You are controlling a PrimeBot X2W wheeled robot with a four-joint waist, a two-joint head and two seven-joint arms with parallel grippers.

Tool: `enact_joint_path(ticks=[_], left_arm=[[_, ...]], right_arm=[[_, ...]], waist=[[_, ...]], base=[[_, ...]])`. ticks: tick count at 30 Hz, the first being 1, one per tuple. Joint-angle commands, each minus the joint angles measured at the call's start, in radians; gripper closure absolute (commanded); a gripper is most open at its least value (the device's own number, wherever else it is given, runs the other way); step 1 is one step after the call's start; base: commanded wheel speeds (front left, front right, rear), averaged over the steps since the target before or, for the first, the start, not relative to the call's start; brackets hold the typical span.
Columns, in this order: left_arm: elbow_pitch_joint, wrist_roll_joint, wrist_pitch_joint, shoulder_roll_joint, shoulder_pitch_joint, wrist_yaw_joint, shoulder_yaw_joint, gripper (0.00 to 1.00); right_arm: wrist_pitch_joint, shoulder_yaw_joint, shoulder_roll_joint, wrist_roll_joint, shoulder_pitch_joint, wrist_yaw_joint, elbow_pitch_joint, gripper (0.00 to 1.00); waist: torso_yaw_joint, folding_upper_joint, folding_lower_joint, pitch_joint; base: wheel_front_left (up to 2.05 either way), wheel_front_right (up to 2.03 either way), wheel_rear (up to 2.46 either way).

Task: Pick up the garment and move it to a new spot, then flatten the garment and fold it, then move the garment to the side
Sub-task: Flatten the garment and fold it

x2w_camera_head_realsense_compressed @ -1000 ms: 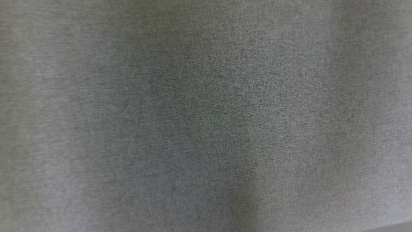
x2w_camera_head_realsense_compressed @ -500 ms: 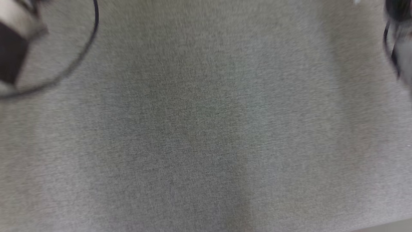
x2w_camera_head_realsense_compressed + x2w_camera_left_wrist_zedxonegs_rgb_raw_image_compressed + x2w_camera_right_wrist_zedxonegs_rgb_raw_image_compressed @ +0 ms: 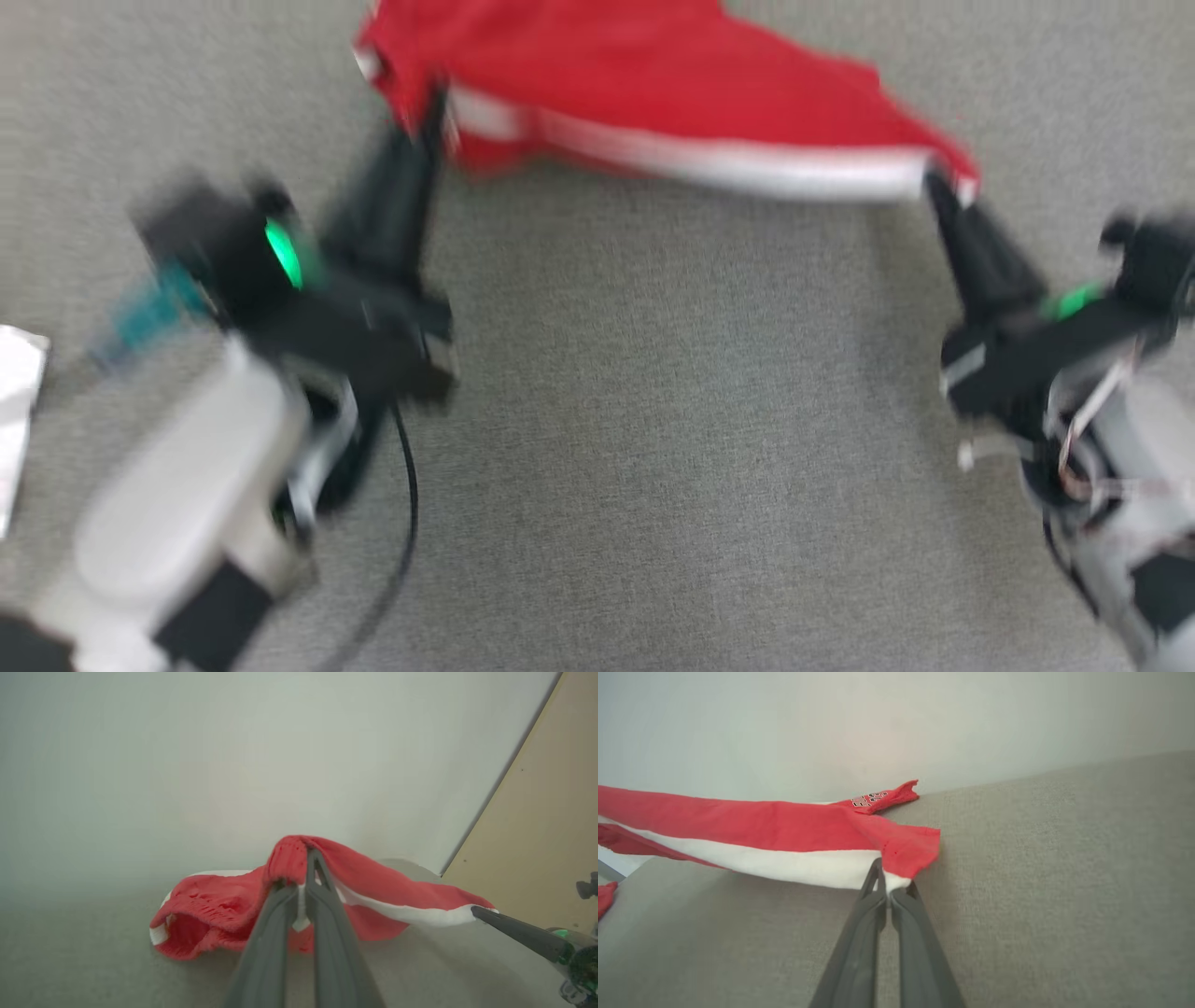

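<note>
The garment is red with a white band along its near edge, at the far side of the grey surface, with its long axis running left to right. The left gripper is clamped on its bunched left end and the right gripper is pinched on the band's right corner, the cloth stretched between them. The left wrist view shows the ribbed left end sagging onto the surface, the right wrist view small black-and-white lettering on a far flap.
</note>
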State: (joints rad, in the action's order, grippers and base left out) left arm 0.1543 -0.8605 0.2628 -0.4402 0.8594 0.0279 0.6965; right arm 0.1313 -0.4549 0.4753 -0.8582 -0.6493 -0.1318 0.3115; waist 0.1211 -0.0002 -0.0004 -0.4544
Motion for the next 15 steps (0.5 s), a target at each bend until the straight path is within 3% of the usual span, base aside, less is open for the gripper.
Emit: enact_joint_path(ticks=[1,7,15], left_arm=[[-0.013,0.012,0.003,-0.009,-0.063,0.008,0.009,1.0],[-0.06,0.047,0.003,-0.02,-0.259,0.017,0.018,1.0],[-0.082,0.096,0.003,0.001,-0.526,-0.01,-0.008,1.0]], right_arm=[[-0.005,0.016,0.002,0.012,0.058,0.002,-0.021,1.0],[-0.048,0.082,-0.017,0.045,0.243,0.002,-0.094,1.0],[-0.14,0.21,-0.052,0.107,0.534,0.002,-0.219,1.0]], waist=[[-0.023,0.0002,0.0004,0.07],[-0.02,0.0002,0.0004,0.111],[-0.038,0.0002,0.0004,0.186]], base=[[0.0,0.0,0.0],[0.0,0.0,0.0],[0.0,0.0,0.0]])
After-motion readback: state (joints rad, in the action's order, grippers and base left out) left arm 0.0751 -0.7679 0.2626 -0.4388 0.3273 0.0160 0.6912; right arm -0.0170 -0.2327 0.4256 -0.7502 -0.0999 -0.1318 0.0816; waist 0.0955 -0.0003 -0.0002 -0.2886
